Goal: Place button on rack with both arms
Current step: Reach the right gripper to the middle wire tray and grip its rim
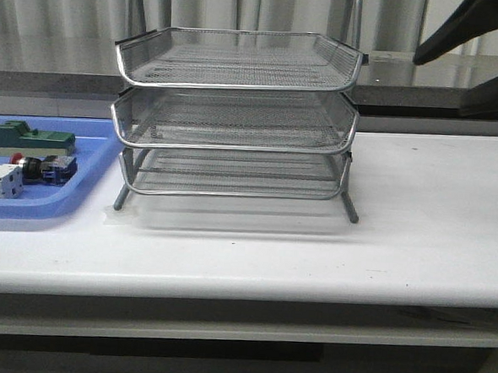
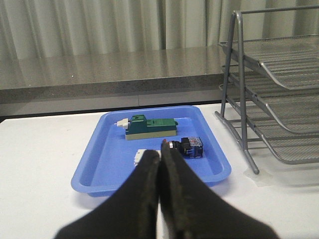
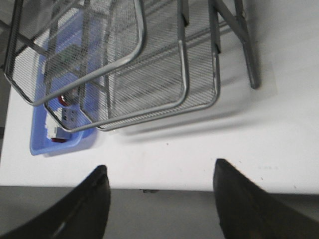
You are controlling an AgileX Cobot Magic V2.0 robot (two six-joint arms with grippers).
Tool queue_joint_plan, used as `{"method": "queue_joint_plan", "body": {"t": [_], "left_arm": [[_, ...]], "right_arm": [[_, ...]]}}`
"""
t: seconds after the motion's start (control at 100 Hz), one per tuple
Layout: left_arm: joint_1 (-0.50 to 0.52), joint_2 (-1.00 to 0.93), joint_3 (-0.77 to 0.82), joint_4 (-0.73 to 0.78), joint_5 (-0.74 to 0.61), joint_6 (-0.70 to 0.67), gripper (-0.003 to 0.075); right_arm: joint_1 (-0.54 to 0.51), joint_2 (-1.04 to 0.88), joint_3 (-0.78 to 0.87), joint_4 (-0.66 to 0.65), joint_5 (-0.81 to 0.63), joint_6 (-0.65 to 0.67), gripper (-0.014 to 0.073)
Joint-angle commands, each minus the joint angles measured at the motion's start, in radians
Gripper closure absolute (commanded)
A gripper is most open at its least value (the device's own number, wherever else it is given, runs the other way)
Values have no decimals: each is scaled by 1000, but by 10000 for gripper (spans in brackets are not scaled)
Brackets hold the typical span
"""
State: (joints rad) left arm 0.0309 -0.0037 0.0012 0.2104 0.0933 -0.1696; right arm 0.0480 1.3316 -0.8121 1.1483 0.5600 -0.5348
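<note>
White desk (image 1: 414,247), grey curtain behind. Rack (image 1: 234,118): all three tiers bare. Button (image 2: 185,147): in the blue tray (image 2: 94,159) left of the rack, untouched. Left claw (image 2: 159,160) pressed together, holding nothing; right claw (image 3: 158,181) spread wide. Whole task remains.

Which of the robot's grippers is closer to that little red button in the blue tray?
Left. The left gripper hangs just short of the button, fingers closed. The right gripper is open beyond the rack, on the far side.

Button (image 2: 185,147) apparently sideways beside empty rack (image 1: 234,118)
</note>
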Motion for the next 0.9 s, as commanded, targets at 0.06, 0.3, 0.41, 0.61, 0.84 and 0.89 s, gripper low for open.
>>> {"method": "queue_joint_plan", "body": {"t": [0.06,0.3,0.41,0.61,0.84,0.89], "left_arm": [[1,-35,46,1,-81,-1,741],[1,-35,46,1,-81,-1,741],[1,-35,46,1,-81,-1,741],[1,-35,46,1,-81,-1,741],[1,-35,46,1,-81,-1,741],[1,-35,46,1,-81,-1,741]], "right_arm": [[-1,102,-33,323,-8,-255,129],[-1,274,-36,548,58,-471,129],[-1,334,-47,622,105,-538,129],[5,411,-121,641,178,-554,129],[61,479,-217,644,175,-554,129],[77,496,-235,644,173,-553,129]]}}
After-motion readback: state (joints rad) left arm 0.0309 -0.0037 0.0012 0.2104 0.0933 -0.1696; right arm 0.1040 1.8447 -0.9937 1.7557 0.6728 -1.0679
